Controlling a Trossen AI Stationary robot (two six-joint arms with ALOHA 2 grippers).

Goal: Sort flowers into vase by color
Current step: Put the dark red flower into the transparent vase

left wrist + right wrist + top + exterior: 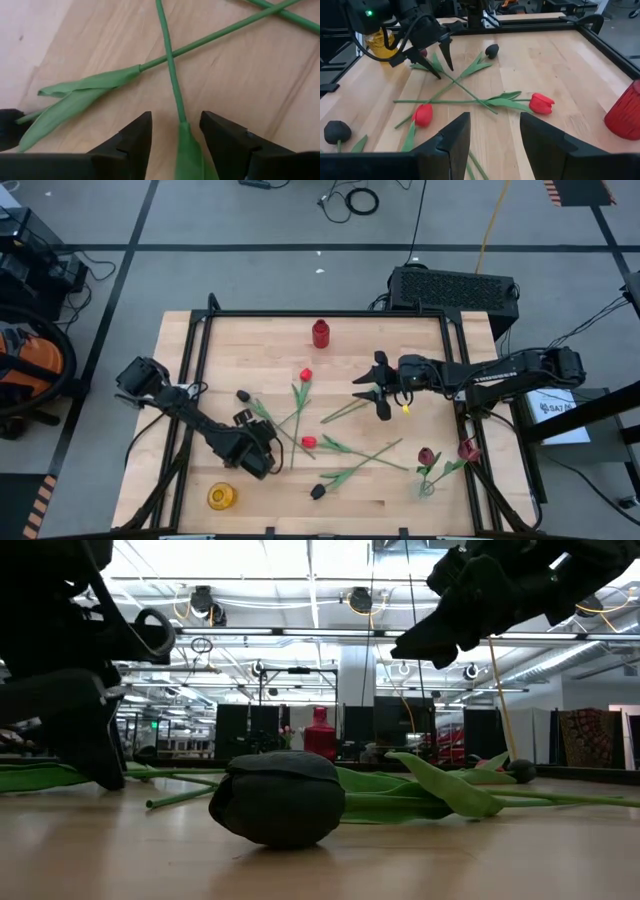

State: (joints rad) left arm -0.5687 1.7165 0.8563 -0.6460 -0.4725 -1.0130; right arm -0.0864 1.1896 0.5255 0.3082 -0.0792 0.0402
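Flowers (330,448) mid-table, btwn left gripper (268,448) & right gripper (380,386).

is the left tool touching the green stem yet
Apart. The left wrist view shows the stem running between the left tool fingers, with bare wood visible on both sides of it.

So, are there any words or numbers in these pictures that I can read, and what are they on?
White lettering on the right arm: too small to read.
Dark print on the white sheet at the far right of the high view: too blurred to read.
Red vase and yellow vase: no writing shows on them.
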